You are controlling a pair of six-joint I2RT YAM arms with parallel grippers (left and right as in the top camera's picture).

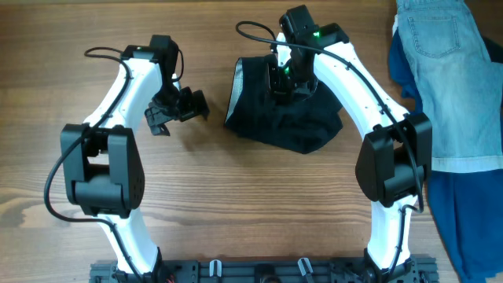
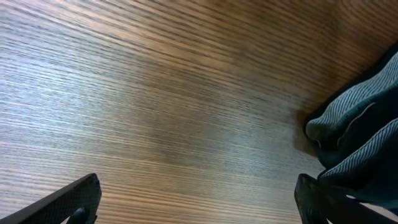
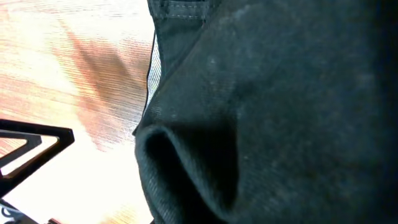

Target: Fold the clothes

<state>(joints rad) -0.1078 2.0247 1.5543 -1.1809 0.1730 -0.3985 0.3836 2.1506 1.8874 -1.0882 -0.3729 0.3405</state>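
The black garment (image 1: 287,122) lies bunched on the desk (image 1: 236,204), not yet neatly folded. The right fingers (image 3: 50,132) are together on top of it; whether they pinch cloth is unclear. Left of the garment, the left fingers (image 2: 68,199) hover wide apart. Most folding likely remains.

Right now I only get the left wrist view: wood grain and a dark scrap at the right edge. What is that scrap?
Observer: It's the edge of a black garment, bunched in a heap mid-table.
Operator: Is anything holding it?
Observer: The right hand sits on its far part, shut, and seems to pinch the fabric.
Operator: Any other clothes about?
Observer: Yes, a denim piece lies over a blue cloth at the right edge of the table.
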